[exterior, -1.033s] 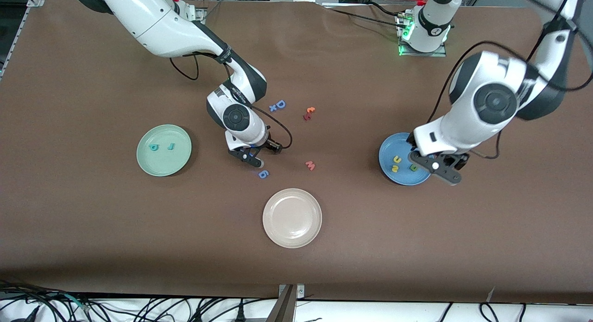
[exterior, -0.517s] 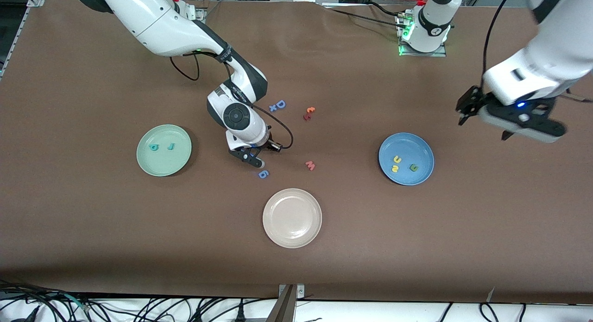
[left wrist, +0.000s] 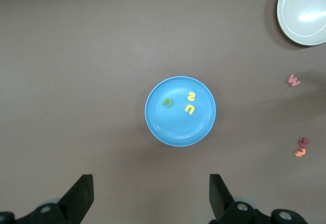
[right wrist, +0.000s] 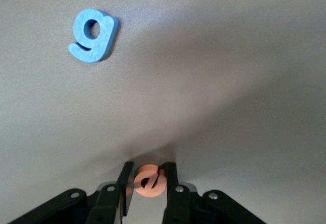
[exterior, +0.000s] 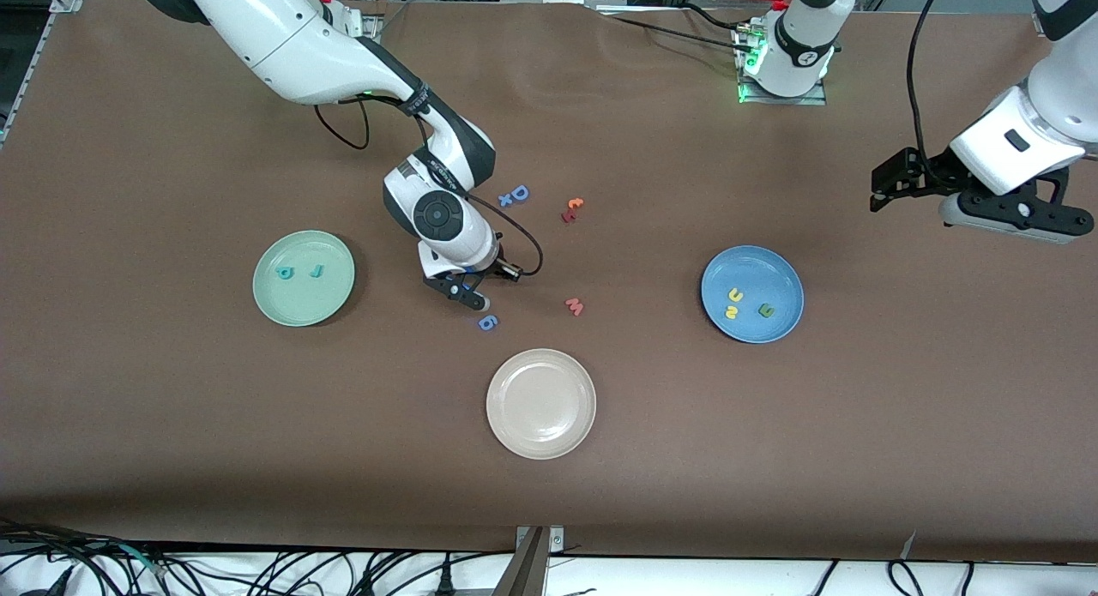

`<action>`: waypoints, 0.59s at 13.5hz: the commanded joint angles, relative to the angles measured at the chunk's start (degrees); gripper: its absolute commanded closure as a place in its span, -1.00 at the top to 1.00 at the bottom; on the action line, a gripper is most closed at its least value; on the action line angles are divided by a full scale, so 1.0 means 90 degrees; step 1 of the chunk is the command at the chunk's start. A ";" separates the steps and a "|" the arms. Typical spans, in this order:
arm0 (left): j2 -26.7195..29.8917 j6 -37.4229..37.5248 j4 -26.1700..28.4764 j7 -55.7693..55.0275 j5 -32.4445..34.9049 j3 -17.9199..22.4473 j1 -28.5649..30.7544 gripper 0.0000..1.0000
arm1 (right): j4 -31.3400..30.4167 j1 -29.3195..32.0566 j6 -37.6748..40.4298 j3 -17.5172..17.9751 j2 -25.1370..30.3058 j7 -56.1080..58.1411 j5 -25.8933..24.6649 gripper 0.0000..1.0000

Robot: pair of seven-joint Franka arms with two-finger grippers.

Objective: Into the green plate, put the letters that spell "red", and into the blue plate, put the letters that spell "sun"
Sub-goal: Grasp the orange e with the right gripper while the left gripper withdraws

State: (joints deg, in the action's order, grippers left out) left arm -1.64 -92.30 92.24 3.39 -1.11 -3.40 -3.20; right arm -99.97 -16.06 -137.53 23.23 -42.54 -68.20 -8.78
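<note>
Brown table [exterior: 772, 459] is carrying three round shallow plates. Pale mint-green plate [exterior: 304, 278] is sitting toward the right arm's end, with the larger teal foam "d" [exterior: 285, 272] and small teal foam "r" [exterior: 316, 270] lying in it. Medium-blue plate [exterior: 752, 294] is sitting toward the left arm's end, holding the yellow foam "s" [exterior: 733, 311], yellow foam "u" [exterior: 735, 295] and green foam "n" [exterior: 766, 310]. Cream-beige plate [exterior: 541, 403] is lying between them, nearer the front camera.

Right gripper [exterior: 467, 294] is reaching down to the table between the green plate and the pinkish-red foam "w" [exterior: 575, 305]; in the right wrist view its fingers [right wrist: 124, 188] are pinching the orange round foam "e" [right wrist: 149, 181]. Blue "g"-shaped foam piece [exterior: 487, 322] is lying just beside it, slightly nearer the camera.

Left gripper [exterior: 909, 177] is hanging high over bare table at the left arm's end, apart from the blue plate, fingers [left wrist: 81, 196] spread wide and holding nothing.

Blue foam capital "D" [exterior: 519, 192] and the red and orange foam pair [exterior: 571, 209] are lying farther from the camera than the "w".
</note>
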 commanded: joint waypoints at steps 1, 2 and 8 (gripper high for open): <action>0.0074 0.0402 -0.0288 -0.0132 0.0192 -0.0013 -0.0055 1.00 | 0.0073 0.0444 0.0804 0.0045 0.0165 0.0252 -0.0079 -0.52; 0.0084 0.0431 -0.0366 -0.0132 0.0182 -0.0023 -0.0055 1.00 | 0.0228 0.0611 0.1291 0.0084 0.0301 0.0505 -0.0050 -0.52; 0.0133 0.0695 -0.0405 -0.0035 0.0182 -0.0052 0.0014 1.00 | 0.0894 0.1889 0.3648 0.0056 0.0858 0.2816 0.0311 -0.55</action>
State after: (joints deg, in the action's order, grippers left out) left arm -0.92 -87.29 89.29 2.86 -0.78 -3.49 -3.30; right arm -91.53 -3.12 -108.14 23.16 -36.42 -50.63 -7.27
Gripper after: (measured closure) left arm 0.000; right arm 0.705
